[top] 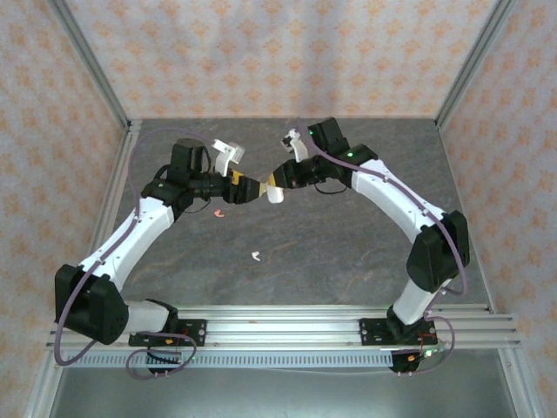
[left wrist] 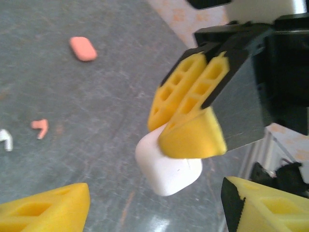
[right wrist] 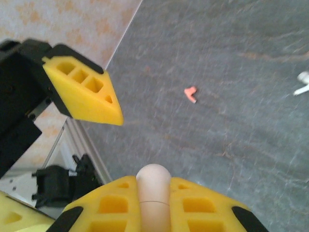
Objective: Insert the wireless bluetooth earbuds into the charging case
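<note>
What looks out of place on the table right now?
A coral-pink earbud and a white earbud lie loose and apart on the table, while the white case sits pinched in the right gripper, its lid apparently shut.

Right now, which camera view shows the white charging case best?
The left wrist view: the white charging case is big and near, pinched by the right claw. The right wrist view gives its rounded end; the top view, a tiny blob.

I see the white case (left wrist: 166, 166) pinched in the right tool (right wrist: 154, 208) above mid-bench. A coral earbud (top: 219, 212) and a whitish earbud (top: 257, 255) lie apart near the middle of the table. A coral case (left wrist: 83, 48) lies flat.
</note>
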Robot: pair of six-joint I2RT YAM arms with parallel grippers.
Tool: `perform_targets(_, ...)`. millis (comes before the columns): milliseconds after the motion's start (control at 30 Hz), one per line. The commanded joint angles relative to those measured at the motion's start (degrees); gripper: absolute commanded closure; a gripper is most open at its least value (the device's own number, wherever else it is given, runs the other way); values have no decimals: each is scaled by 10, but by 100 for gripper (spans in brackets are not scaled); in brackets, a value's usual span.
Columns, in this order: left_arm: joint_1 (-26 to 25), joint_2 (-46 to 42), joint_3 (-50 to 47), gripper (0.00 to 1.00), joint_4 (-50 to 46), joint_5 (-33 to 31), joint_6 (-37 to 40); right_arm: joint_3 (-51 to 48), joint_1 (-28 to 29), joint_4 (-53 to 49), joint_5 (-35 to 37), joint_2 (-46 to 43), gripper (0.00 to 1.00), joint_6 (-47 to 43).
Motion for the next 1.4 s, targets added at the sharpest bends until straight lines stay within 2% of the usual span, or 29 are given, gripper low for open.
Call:
perform_targets(0, 0, 2, -2, 31, -10, 80, 19, 9, 1, -7, -74, -3, 100, -24)
perform_targets(133, 0, 12, -1, 35, 1, 114, 6, -7, 1, 54, -112, -17, 100, 16)
perform_targets(300, 0, 13, 0, 38, 1, 126, 5, -20, 1, 103, -136, -24, 100, 51)
perform_targets(433, -1, 17, 4, 51, -8, 124, 4, -26, 1, 133, -142, -27, 100, 75)
perform_targets(633, -1, 23, 7, 58, -15, 129, -1, -38, 1, 179, -144, -27, 100, 106)
perform_targets(800, -1, 29, 15, 72, -20, 130, -7, -41, 1, 196, -146, -26, 99, 121)
perform_targets(867, -2, 32, 18, 76, -20, 129, -12, -45, 1, 209, -142, -28, 89, 131)
perform_targets(1000, 0, 34, 22, 86, -16, 124, -22, -62, 1, 255, -110, -40, 58, 169)
perform_targets(1033, -1, 33, 22, 90, -13, 116, -28, -69, 1, 268, -94, -46, 54, 182)
perform_targets(1233, 0, 40, 23, 100, 11, 71, -94, -149, -11, 393, 16, -99, 46, 295)
perform_targets(1367, 0, 30, 18, 100, 52, 27, -166, -229, -14, 491, 82, -137, 46, 374)
